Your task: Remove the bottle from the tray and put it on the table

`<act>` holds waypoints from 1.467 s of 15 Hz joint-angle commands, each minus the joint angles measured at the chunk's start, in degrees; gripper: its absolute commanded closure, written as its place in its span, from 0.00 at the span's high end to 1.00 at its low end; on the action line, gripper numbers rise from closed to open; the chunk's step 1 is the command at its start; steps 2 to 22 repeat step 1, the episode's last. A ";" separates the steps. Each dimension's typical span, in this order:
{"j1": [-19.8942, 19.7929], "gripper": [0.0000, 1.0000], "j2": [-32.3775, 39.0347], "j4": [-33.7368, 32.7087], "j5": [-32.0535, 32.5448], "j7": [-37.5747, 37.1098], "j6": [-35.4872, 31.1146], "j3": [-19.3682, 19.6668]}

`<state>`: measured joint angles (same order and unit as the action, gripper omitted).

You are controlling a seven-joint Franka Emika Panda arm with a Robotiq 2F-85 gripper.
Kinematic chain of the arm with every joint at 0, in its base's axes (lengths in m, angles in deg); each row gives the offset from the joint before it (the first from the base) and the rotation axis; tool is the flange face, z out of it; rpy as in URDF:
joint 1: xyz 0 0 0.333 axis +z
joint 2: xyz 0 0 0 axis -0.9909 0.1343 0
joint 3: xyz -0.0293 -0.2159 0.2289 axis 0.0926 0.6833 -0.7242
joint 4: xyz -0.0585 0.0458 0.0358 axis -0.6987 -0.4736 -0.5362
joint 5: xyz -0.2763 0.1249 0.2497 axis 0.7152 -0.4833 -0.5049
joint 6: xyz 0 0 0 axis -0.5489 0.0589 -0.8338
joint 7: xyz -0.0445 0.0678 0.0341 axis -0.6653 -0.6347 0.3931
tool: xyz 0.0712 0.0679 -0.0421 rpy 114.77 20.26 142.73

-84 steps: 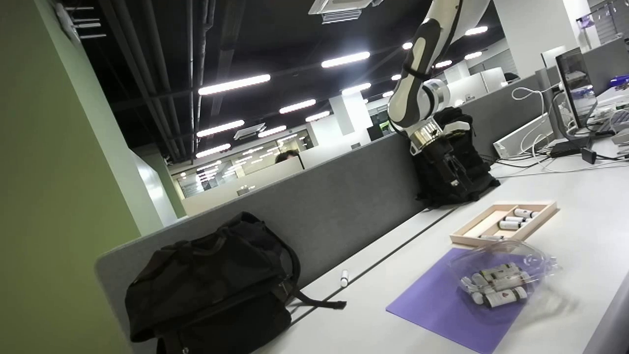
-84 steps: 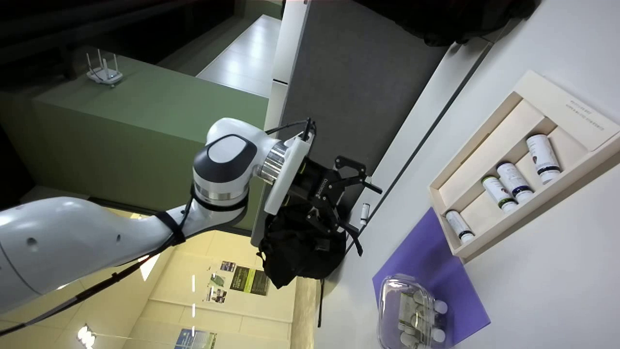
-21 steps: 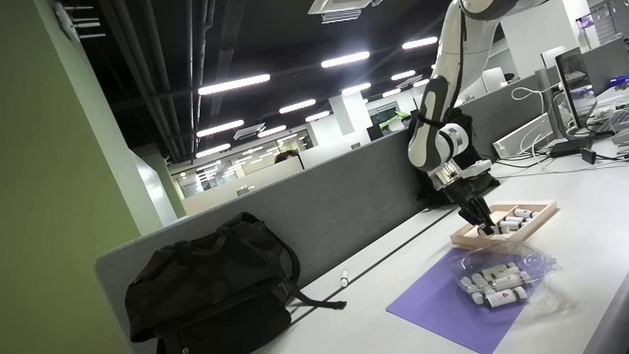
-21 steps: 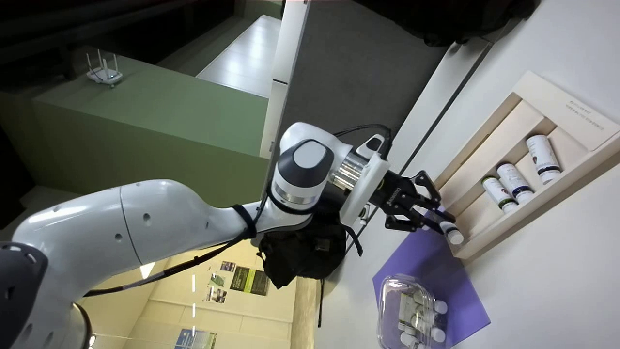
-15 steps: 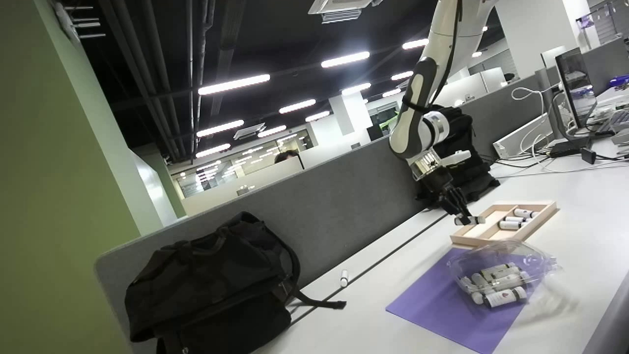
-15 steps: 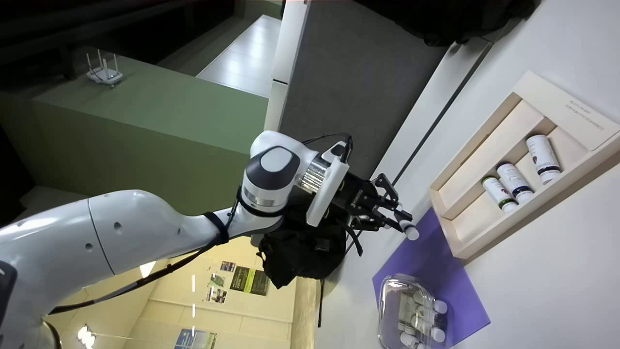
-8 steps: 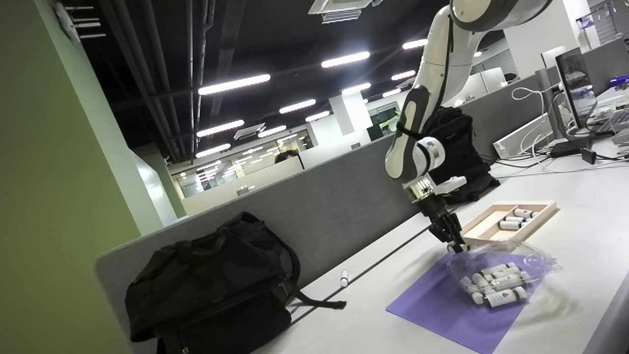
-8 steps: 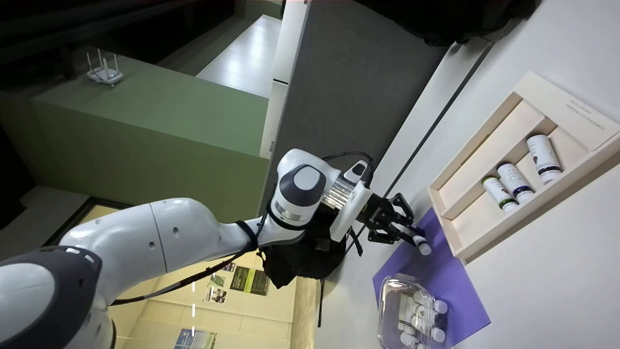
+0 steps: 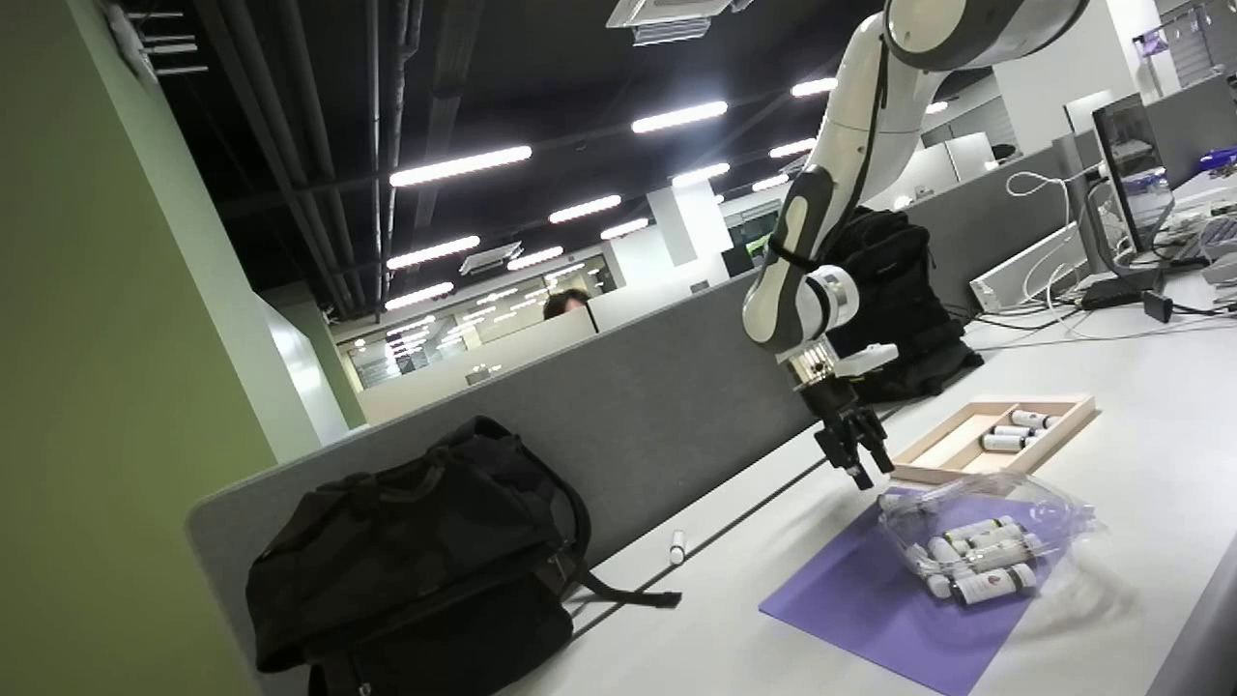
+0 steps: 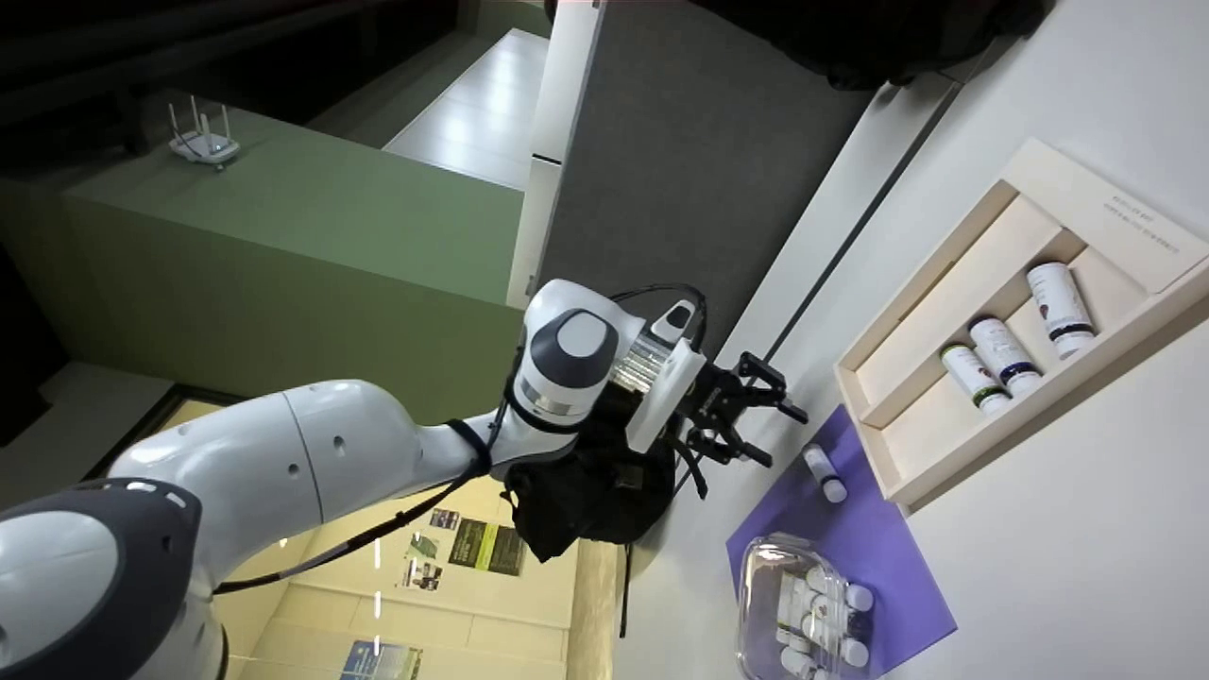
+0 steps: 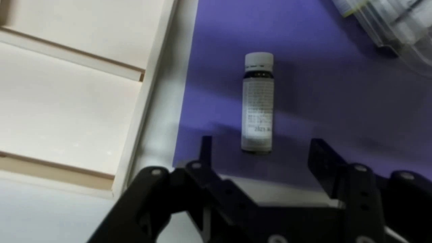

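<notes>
Gripper stands with its fingers well apart, clamped on nothing. Left of it in the wrist view: tray, its side running forward past the fingers. Next a pale strip of table, then the purple mat. Bottle lies on its side on the mat, out of the tray, just ahead of the gripper, roughly midway between the fingers' lines; an exterior view shows a gap, no contact. Long axis runs forward from the gripper: base near, capped end far. Right and ahead, a clear box, apart from the bottle.

My reading: placing looks finished, if mat counts as table. With the axis in line and the fingers either side of it, a straight back-off should leave the bottle alone; a low sideways sweep could roll it. Retaking it would mean a short reach forward, closing across its width.
</notes>
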<state>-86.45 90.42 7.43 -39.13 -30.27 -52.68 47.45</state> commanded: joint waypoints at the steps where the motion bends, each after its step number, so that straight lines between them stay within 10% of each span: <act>1: -0.21 0.85 -1.09 -0.23 -0.09 -0.07 0.96 -0.36; 22: -0.21 0.85 -1.09 -0.23 -0.09 -0.07 0.96 -0.36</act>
